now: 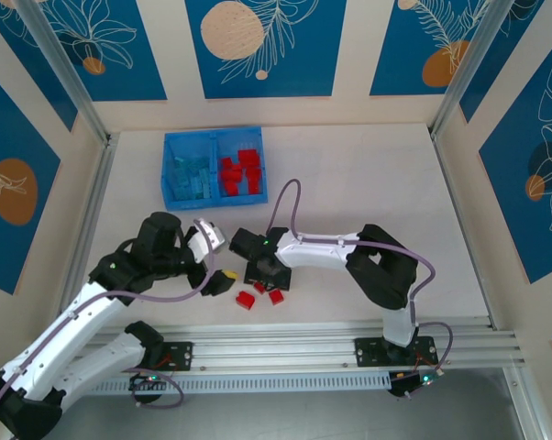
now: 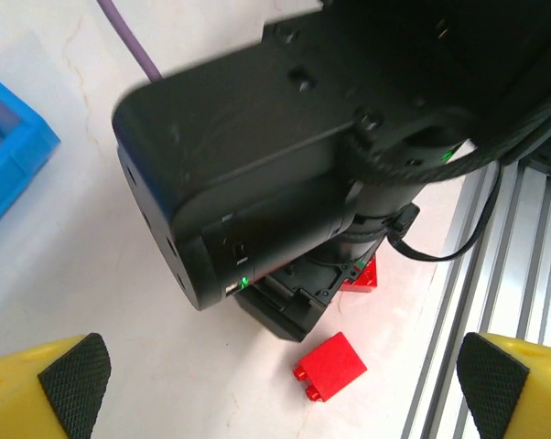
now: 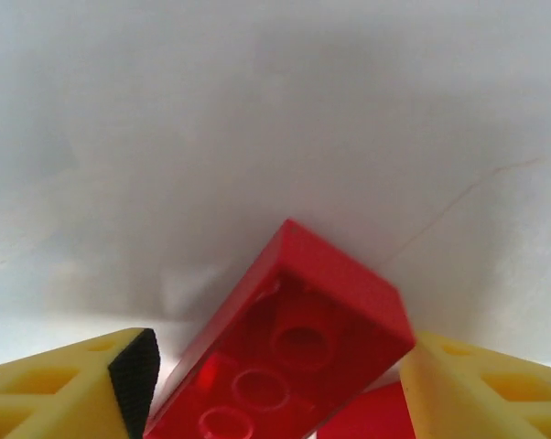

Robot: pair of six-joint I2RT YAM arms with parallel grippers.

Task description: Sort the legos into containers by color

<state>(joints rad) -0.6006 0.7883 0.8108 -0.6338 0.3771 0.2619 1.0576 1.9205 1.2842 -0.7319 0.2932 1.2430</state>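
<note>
The blue bin (image 1: pixel 171 170) sits at the back left. Its left compartment holds light blue legos (image 1: pixel 192 176) and its right one red legos (image 1: pixel 240 171). Three red legos (image 1: pixel 246 301) lie loose near the front rail. My right gripper (image 1: pixel 260 273) points down over them. In the right wrist view its yellow fingers (image 3: pixel 134 380) are on both sides of a red lego (image 3: pixel 298 343), which lies skewed with its hollow underside up. My left gripper (image 1: pixel 219 254) hangs open just left of the right one, its pads (image 2: pixel 74 370) wide apart. A loose red lego (image 2: pixel 330 366) lies ahead of it.
The right arm's black wrist (image 2: pixel 285 155) looms close in front of the left gripper. A bin corner (image 2: pixel 15 151) is at that view's left edge. The aluminium rail (image 1: pixel 349 335) runs along the table's front, and walls close in both sides.
</note>
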